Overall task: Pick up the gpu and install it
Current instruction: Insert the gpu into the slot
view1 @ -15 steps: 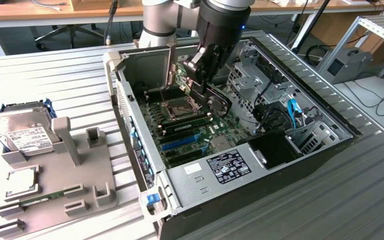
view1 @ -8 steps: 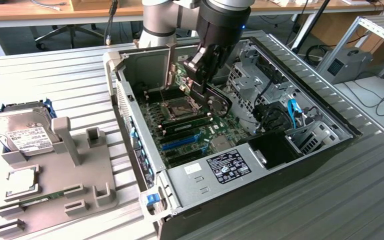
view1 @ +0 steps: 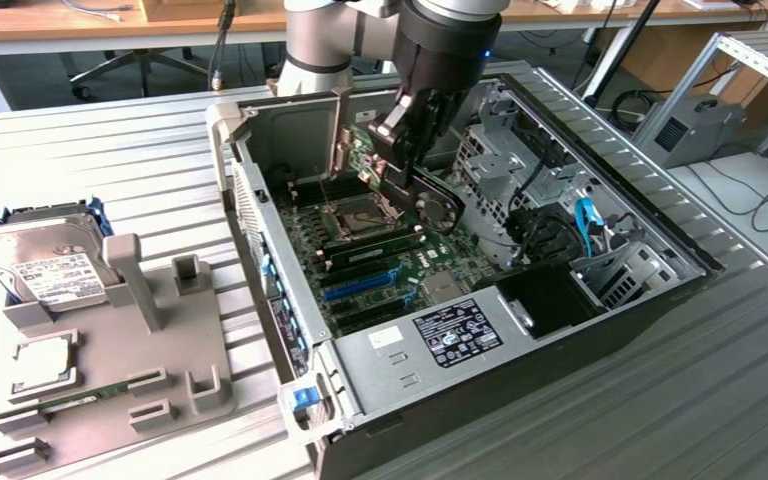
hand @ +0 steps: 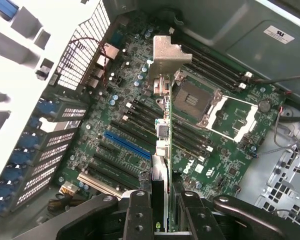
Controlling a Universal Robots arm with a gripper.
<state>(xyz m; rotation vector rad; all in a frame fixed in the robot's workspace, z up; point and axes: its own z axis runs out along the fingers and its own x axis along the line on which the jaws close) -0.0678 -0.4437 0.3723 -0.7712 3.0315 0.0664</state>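
Note:
My gripper (view1: pixel 404 160) hangs inside the open computer case (view1: pixel 624 215), shut on the gpu (view1: pixel 431 200). The card is a green board with a round black fan, held on edge a little above the motherboard (view1: pixel 357 260). In the wrist view the gpu (hand: pixel 162 135) runs edge-on away from my gripper (hand: pixel 162 202), with its silver bracket (hand: pixel 166 55) at the far end. Both black fingers (hand: pixel 140 212) clamp the card's near end. Beneath it lie the motherboard (hand: pixel 115 115), a blue slot (hand: pixel 127 145) off to one side and the CPU socket (hand: pixel 190 102) on the other.
On the exterior view's left a grey fixture (view1: pixel 157 350) holds a silver hard drive (view1: pixel 44 265) and a RAM stick (view1: pixel 84 395). Drive cages and cables (view1: pixel 584 225) fill the case's right side. A power supply with a label (view1: pixel 451 335) sits at its near end.

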